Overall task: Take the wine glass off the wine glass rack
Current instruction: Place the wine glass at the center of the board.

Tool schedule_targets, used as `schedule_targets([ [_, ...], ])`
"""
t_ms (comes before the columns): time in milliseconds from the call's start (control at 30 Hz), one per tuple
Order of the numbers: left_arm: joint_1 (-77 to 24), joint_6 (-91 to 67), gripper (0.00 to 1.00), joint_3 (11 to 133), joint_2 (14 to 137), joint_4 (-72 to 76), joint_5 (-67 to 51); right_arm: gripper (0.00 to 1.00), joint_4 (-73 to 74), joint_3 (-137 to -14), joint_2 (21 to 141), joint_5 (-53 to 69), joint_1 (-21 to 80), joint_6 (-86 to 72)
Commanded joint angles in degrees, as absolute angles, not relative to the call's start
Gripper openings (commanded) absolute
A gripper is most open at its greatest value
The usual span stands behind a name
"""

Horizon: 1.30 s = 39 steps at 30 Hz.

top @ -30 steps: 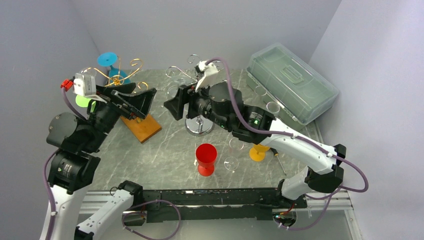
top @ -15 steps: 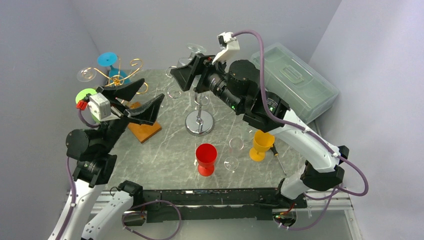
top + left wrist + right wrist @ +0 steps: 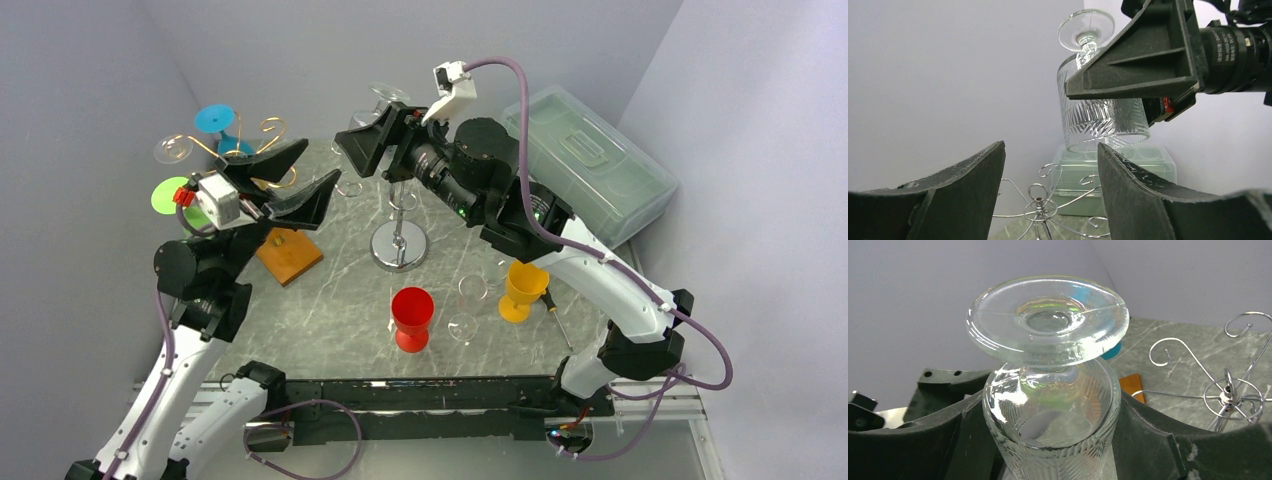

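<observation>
Wine glass | we hold it inverted, right gripper clamped round its bowl, high and apart from wine glass rack | left gripper agape, empty | step: removal looks done | next: we hand the glass over to the left gripper.

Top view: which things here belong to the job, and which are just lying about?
Job: wine glass, right gripper holding it, silver rack.
Lying about: red cup, yellow cup, gold rack, wooden block, lidded box.
</observation>
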State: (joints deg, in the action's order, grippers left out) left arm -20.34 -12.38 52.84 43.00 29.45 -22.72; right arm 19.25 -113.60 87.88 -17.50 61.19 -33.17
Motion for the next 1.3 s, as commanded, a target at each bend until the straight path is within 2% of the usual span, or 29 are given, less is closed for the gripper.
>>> schedule_targets([
  [0,-20.5,-9.7,0.71,53.1,43.5,34.1,-25.3,0.10,10.2,-113.7,84.4,-18.1,60.9,-34.9],
  [500,-23.3,-10.2,0.63,50.9,47.4,43.6,-23.5,0.10,6.3,-112.0,85.1,-17.1,60.9,-38.3],
  [1100,-33.8,-2.1,0.40,49.9,51.4,49.4,-10.0,0.08,-2.1,-102.6,81.1,-18.7,60.9,-43.2],
  [1267,-36.2,-0.7,0.30,49.7,52.6,50.7,-7.6,0.08,-3.9,-100.8,80.4,-18.4,60.9,-44.3],
])
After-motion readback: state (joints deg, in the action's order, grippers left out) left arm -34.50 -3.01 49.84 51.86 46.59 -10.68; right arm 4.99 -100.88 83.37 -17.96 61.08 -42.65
